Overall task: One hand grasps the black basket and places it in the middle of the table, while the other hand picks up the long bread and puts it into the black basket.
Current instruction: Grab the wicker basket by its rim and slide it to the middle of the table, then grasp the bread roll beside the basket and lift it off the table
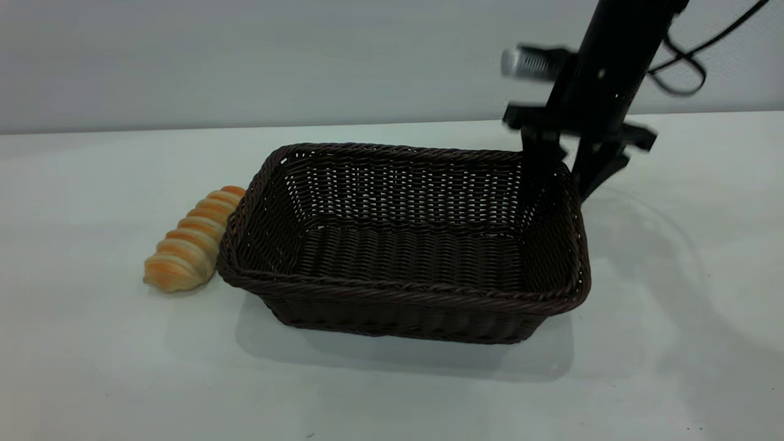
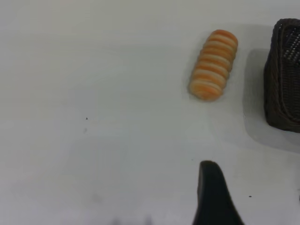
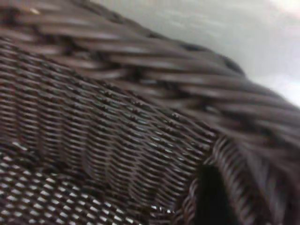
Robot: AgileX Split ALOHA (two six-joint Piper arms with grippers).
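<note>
The black basket point(image 1: 398, 293) stands on the table point(image 1: 92, 367) at its middle, and is sharp while the right arm is blurred. My right gripper point(image 1: 561, 182) is open astride the basket's far right rim, one finger inside and one outside. The right wrist view shows the woven wall point(image 3: 117, 131) close up, with one finger point(image 3: 208, 197) against its inside. The long bread point(image 1: 193, 248) lies on the table just off the basket's left end. In the left wrist view the bread point(image 2: 213, 65) lies ahead of my open, empty left gripper point(image 2: 255, 190), with the basket's corner point(image 2: 283, 79) beside it.
The table is bare white on all sides of the basket, with a few tiny dark specks point(image 2: 86, 118). A grey wall runs along the table's far edge. The left arm is out of the exterior view.
</note>
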